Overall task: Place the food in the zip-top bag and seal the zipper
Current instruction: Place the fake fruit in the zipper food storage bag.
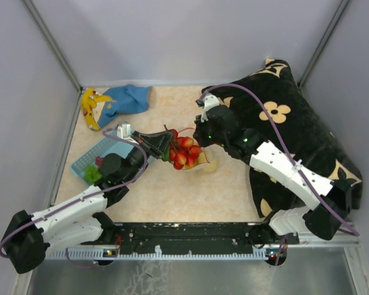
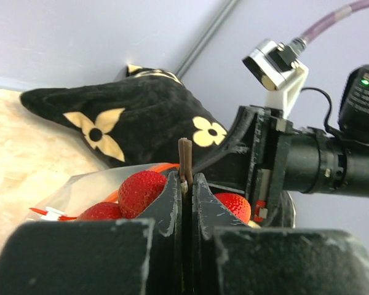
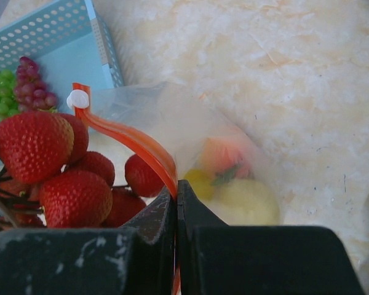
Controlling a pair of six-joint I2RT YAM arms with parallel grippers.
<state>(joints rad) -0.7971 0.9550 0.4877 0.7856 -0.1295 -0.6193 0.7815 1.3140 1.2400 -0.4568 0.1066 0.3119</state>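
Observation:
My left gripper (image 1: 163, 145) (image 2: 186, 179) is shut on the brown stem (image 2: 185, 157) of a bunch of red strawberries (image 1: 183, 152) (image 2: 138, 190) and holds it at the mouth of the clear zip-top bag (image 1: 204, 161) (image 3: 172, 117). My right gripper (image 1: 200, 141) (image 3: 176, 187) is shut on the bag's orange-red zipper strip (image 3: 126, 136), whose white end piece (image 3: 79, 98) sticks up. The strawberries (image 3: 34, 144) hang beside the strip. Inside the bag lie the orange-pink peach (image 3: 218, 153) and the yellow pear-like fruit (image 3: 246, 200). Green grapes (image 1: 92, 174) (image 3: 0, 92) and dark red grapes (image 3: 34, 86) lie in the basket.
The light-blue basket (image 1: 86, 158) (image 3: 49, 31) sits left of the bag. A blue cloth (image 1: 128, 98) with a yellow printed pattern lies at the back left. A black flowered cushion (image 1: 295, 132) (image 2: 129, 117) fills the right side.

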